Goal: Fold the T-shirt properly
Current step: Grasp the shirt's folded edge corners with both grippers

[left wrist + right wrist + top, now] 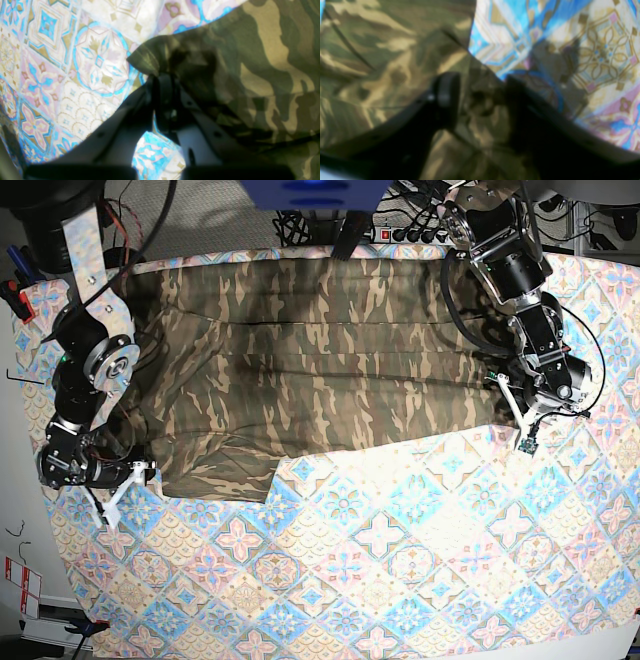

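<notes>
The shirt (310, 360) lay spread across the far half of the tabletop (420, 580), over the tiled cloth (400, 530), its long side running left to right in the base view. Its near edge ran from the lower left corner, where a flap (215, 475) hung closer to the camera, up to the right side by the left arm.

The left claw (160, 75) was clenched on the shirt: in its wrist view the two fingers met at a bunched corner of camouflage fabric, which rose in a small peak just above the tips. The shirt filled the right of that view and the cloth the left. In the base view this claw (510, 405) sat at the shirt's right edge.

The right claw (480, 87) stood released, its fingers (446, 90) apart with the shirt's edge between them. That view was blurred, so whether either finger touched the fabric I could not tell. The shirt filled the left and the cloth the right. In the base view this claw (125, 480) was at the shirt's lower left corner.
</notes>
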Controlling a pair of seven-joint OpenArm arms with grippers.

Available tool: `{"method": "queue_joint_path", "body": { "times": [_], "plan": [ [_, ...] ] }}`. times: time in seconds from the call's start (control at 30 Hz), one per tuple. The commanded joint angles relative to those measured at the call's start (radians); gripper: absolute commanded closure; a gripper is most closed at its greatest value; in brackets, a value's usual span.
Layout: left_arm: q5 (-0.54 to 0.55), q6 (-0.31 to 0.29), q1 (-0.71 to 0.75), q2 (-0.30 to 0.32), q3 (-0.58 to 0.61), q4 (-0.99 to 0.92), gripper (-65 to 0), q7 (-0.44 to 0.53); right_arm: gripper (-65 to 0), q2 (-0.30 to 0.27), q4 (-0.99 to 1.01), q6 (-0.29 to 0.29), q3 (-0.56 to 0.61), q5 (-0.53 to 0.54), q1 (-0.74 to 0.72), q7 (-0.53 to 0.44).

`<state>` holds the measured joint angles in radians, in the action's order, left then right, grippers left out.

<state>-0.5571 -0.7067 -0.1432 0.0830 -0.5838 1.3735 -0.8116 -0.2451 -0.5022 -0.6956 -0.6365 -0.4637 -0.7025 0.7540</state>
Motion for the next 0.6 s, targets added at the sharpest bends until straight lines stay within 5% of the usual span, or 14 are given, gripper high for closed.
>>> {"method": "queue_joint_path", "body": {
  "times": [0.0,0.1,0.57],
  "plan": [
    [-0.001,0.009,-0.016,0.013,0.0,0.014,0.0,0.008,-36.9,-0.017,-0.014,-0.003,-0.027,0.012,-0.033,-0.017],
    [-0.001,0.009,-0.016,0.013,0.0,0.014,0.0,0.008,-40.6,-0.032,-0.005,-0.003,-0.115,0.01,-0.035,-0.095],
    [-0.001,0.009,-0.016,0.013,0.0,0.014,0.0,0.008,-40.6,-0.038,0.155,-0.003,-0.121,0.01,-0.027,-0.167]
  ]
}}
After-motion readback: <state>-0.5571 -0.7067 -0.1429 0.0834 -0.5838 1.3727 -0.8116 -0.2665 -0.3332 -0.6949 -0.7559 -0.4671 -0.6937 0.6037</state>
